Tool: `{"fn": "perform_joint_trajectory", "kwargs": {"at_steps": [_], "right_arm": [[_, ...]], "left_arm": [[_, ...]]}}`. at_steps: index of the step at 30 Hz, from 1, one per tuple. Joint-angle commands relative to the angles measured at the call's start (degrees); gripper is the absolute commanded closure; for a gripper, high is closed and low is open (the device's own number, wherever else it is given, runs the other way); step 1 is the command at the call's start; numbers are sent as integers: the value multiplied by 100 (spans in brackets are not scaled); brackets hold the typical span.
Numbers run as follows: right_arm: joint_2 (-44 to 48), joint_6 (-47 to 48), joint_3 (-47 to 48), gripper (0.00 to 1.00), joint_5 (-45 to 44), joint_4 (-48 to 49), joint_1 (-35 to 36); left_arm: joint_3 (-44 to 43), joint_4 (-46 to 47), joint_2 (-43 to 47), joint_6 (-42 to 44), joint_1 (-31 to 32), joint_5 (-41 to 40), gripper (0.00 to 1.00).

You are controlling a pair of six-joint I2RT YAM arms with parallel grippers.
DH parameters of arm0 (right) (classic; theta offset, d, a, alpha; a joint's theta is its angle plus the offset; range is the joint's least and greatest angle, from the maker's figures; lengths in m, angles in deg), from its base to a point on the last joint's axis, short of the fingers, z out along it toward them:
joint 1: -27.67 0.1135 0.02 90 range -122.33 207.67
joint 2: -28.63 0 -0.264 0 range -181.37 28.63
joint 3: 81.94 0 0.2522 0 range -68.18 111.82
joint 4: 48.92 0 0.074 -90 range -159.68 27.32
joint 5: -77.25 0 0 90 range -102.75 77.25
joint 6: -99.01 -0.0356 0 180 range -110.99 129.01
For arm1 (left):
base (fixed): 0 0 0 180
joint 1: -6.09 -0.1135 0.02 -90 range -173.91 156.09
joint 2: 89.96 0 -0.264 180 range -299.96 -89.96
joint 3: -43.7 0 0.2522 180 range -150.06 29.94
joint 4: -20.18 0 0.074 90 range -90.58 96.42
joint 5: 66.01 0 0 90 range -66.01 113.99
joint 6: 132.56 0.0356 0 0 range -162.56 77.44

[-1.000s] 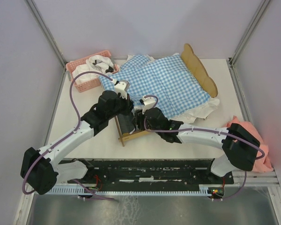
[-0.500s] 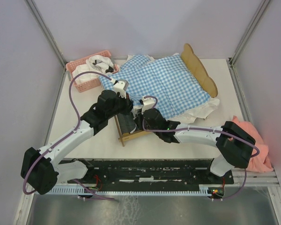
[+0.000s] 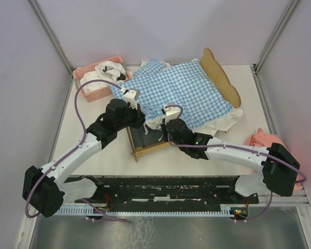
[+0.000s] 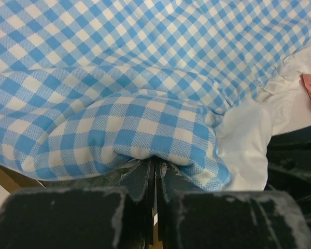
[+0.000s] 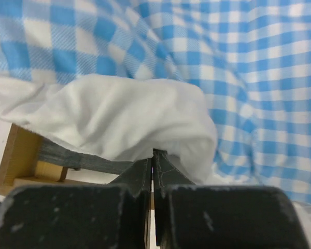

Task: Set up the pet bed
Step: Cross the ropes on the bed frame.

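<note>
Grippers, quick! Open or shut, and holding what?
Left gripper: shut on the gingham bedding.
Right gripper: shut on the white ruffle of that bedding.

We see a pink basket (image 3: 88, 68) at the far left corner of the table (image 3: 114, 161), with white cloths (image 3: 108, 68) heaped in it. Just beside it, blue-white gingham bedding (image 3: 179, 91) spreads across the middle, its white ruffle (image 3: 225, 120) spilling out on the right. A pink cloth (image 3: 267, 139) lies crumpled at the table's right edge.
</note>
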Motion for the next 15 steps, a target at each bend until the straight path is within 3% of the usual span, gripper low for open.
{"fn": "perform_joint_trajectory", "kwargs": {"at_steps": [1, 8, 15], "right_arm": [[296, 659, 242, 98, -756, -328, -162], [-214, 1077, 509, 98, -673, 65, -850], [-487, 1274, 722, 98, -580, 176, -1078]], "left_arm": [[-362, -449, 255, -219, -52, 491, 97], [-490, -852, 489, -631, -52, 1563, 97], [-10, -336, 719, -1018, -52, 1988, 97]]}}
